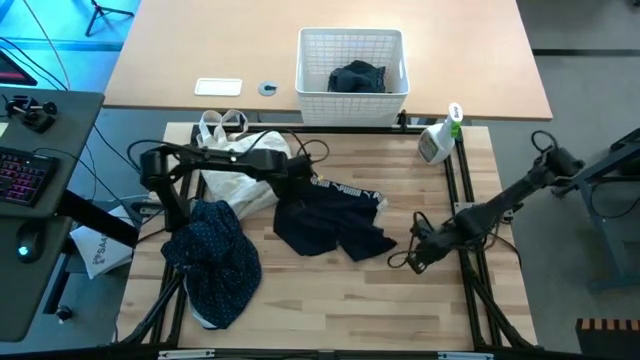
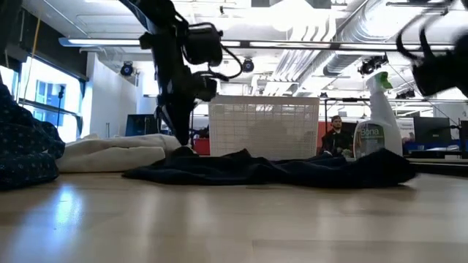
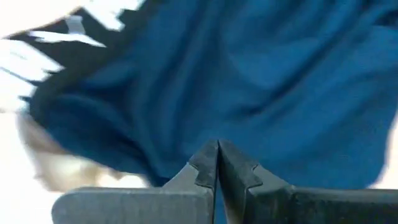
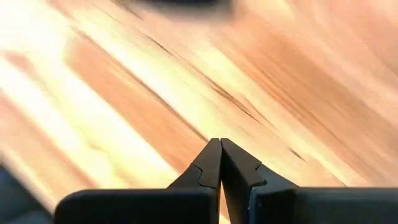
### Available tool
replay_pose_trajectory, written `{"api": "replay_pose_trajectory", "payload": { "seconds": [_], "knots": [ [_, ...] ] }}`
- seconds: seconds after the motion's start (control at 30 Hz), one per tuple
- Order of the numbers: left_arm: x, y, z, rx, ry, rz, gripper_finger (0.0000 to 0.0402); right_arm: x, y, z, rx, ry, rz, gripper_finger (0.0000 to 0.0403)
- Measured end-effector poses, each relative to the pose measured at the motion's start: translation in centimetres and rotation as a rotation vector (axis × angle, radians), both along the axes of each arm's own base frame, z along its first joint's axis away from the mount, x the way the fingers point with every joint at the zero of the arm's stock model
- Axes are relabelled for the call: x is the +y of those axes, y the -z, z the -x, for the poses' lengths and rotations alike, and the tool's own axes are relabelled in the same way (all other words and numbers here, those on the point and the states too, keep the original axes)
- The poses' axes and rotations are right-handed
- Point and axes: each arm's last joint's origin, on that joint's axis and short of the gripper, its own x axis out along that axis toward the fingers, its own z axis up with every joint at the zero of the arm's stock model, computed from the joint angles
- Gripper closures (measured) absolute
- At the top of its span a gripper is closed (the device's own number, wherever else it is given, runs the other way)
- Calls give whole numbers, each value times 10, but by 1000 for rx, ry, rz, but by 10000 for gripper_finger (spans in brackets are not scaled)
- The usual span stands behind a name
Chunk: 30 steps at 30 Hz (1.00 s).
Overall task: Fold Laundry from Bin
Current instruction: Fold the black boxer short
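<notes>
A wooden surface (image 1: 330, 300) seen from above, with clothes spread across it. At far left lies a crumpled dotted shirt (image 1: 215, 255), navy with tiny white dots, near the front edge. Just behind it sits a cream cloth bag (image 1: 235, 170) with loop handles. The left gripper (image 1: 298, 172) reaches across the bag to the back left corner of the dark shorts (image 1: 330, 220), which lie flat in the middle, a white-lettered waistband along their far edge. Its jaws are together; the wrist view shows the tips right against blue cloth, but whether any fold is pinched between them cannot be told. Beyond the surface, on a second table, stands the white lattice bin (image 1: 352, 62) with one dark garment (image 1: 357, 77) left inside. A spray bottle (image 1: 438, 140) stands at the back right. The right gripper (image 1: 418, 255) hovers over bare wood just right of the shorts, jaws together and empty.

The shorts look light, limp and likely to sag or bunch when lifted. The firmer waistband seems the best place to take hold, one corner for each gripper.
</notes>
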Motion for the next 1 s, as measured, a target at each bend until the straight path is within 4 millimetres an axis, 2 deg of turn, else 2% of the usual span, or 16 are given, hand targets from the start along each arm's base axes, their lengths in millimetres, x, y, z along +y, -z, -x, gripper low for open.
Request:
{"api": "replay_pose_trajectory", "payload": {
  "seconds": [0.1,0.17,0.3,0.4,0.5,0.63,0.73,0.87,1.0],
  "knots": [
    [-8,-11,-1,-67,20,65,401,-3,-13,-5,-179,32,26,398],
    [-14,-17,-1,-99,20,108,401,-7,-17,-9,-263,111,72,398],
    [-28,-25,-1,-128,-8,144,401,-26,-18,-19,-301,290,143,384],
    [-36,-40,2,-168,-86,95,401,-49,-19,-27,-295,362,166,340],
    [-37,-50,6,-199,-183,58,401,-76,-19,-31,-271,448,154,277],
    [-28,-64,17,-227,-316,6,398,-111,-13,-35,-223,554,114,195],
    [-19,-67,24,-203,-382,-5,384,-135,-7,-41,-221,608,83,154],
    [-15,-69,28,-200,-403,-21,359,-155,7,-55,-235,644,54,142],
    [-13,-69,28,-208,-416,-44,337,-164,25,-67,-223,654,7,168]
  ]
}}
